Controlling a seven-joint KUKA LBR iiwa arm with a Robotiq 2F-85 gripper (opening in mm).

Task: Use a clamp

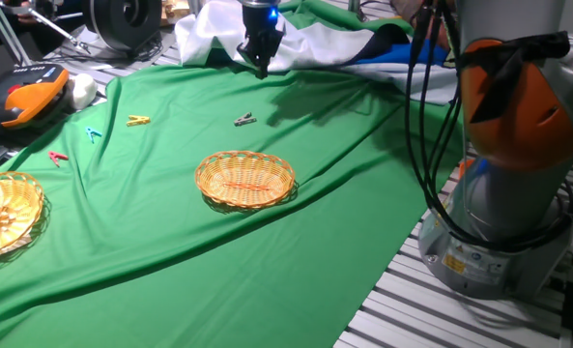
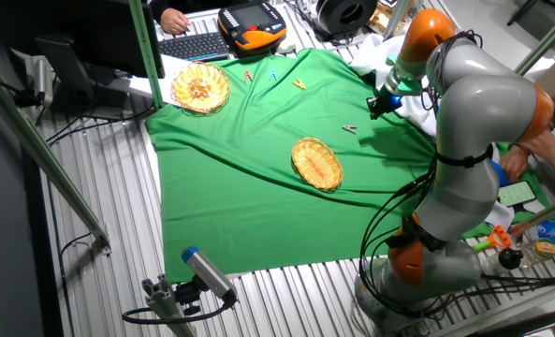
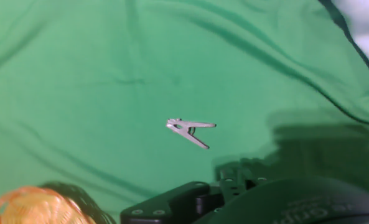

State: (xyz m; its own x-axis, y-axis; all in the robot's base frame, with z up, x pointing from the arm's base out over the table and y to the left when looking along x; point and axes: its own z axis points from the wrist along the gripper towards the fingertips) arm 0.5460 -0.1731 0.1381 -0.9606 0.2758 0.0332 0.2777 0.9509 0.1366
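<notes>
The clamp (image 1: 244, 120) is a tiny light grey clothespin-style clip lying flat on the green cloth (image 1: 170, 251), just beyond the wicker basket (image 1: 201, 179). The other fixed view shows the clamp (image 2: 350, 129) between that basket (image 2: 300, 150) and the arm. In the hand view the clamp (image 3: 190, 130) lies near the centre, with nothing touching it. My gripper (image 1: 260, 64) hangs in the air above the cloth's far edge, behind the clamp and well apart from it. It holds nothing. Its fingers are too dark and small to tell apart.
A yellow clothespin (image 1: 138, 121), a blue one (image 1: 94, 134) and a red one (image 1: 58, 158) lie at the left. A second wicker basket (image 1: 30, 188) with light pieces sits at the left edge. White fabric (image 1: 305, 43) bunches behind the gripper. The robot base (image 1: 499, 222) stands on the right.
</notes>
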